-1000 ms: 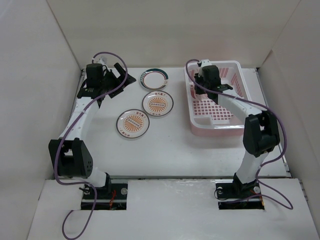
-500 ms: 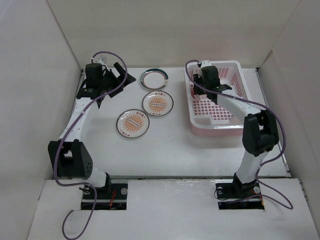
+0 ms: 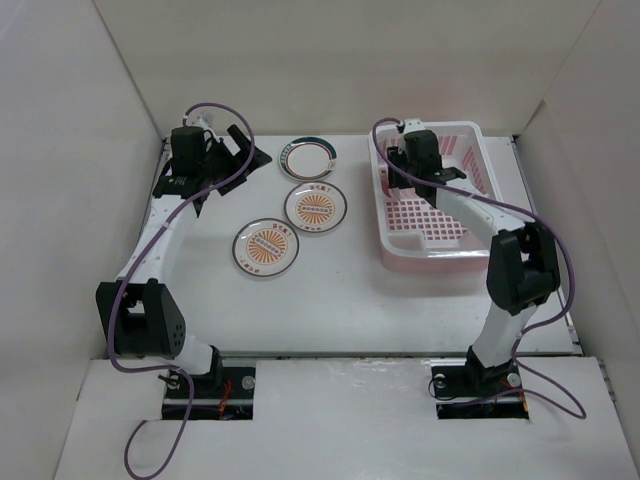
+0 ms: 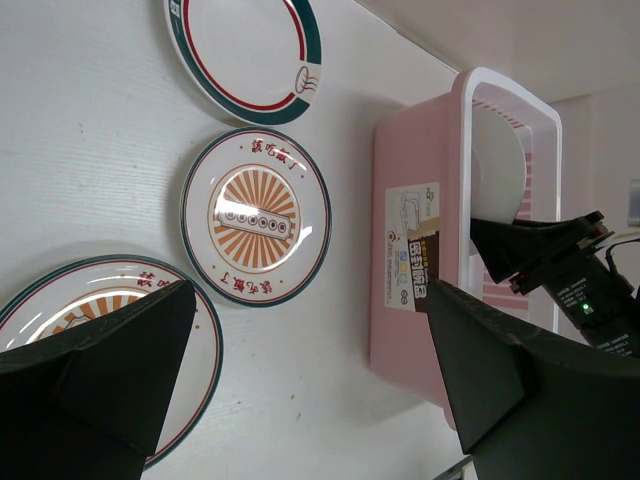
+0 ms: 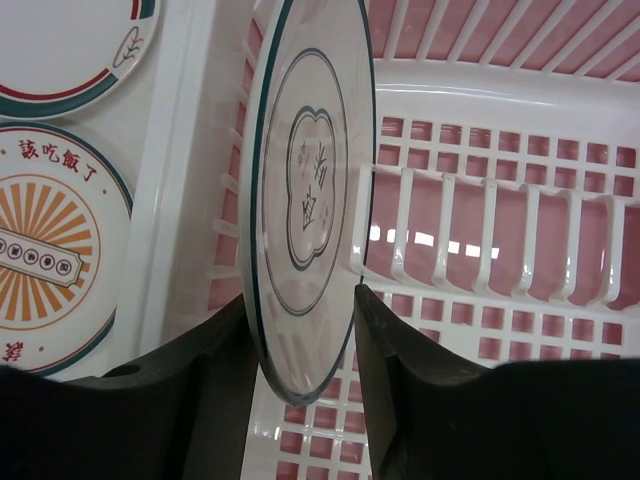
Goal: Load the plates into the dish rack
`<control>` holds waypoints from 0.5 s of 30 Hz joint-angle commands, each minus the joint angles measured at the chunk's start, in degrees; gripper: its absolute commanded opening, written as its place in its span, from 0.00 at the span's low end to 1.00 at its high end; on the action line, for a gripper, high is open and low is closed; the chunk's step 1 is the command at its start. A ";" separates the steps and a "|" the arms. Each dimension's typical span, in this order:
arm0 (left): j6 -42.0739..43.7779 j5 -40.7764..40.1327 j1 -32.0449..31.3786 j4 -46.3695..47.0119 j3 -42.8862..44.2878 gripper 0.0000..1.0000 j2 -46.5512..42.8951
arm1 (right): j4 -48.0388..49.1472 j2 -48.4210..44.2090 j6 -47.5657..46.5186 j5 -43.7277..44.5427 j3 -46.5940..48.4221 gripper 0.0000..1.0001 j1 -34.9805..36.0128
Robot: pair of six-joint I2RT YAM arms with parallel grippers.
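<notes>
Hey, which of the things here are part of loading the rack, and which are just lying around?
Part of the job:
pink plastic dish rack; white plate with thin dark rings, upright in the rack between the right hand's fingers; far white orange-sunburst plate; near white orange-sunburst plate; white plate with green-red rim.

Not part of it:
white tabletop; purple arm cables.

Bright even light, soft shadows, poss. glare on plate (image 4: pixel 255 215)

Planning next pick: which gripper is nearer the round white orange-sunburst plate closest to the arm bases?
Left. The open left gripper hovers beyond that sunburst plate, at the far left. The right gripper is across in the pink plastic dish rack, letting go of an upright dark-ringed white plate.
</notes>
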 commanded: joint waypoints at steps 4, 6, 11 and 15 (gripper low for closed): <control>1.16 0.34 -0.09 2.41 -0.38 1.00 -0.49 | -0.34 -6.03 0.41 -0.38 3.39 0.50 0.40; 1.16 0.34 -0.09 2.94 -0.91 1.00 -0.49 | -0.86 -7.34 0.41 -1.61 3.39 0.51 0.40; 1.16 -0.28 -0.09 2.94 -0.91 1.00 0.04 | -2.18 -8.67 0.41 -3.02 4.53 0.52 -0.13; 1.16 -0.81 -0.09 3.46 -0.91 1.00 1.18 | -2.88 -12.17 0.41 -4.16 5.76 0.55 -0.13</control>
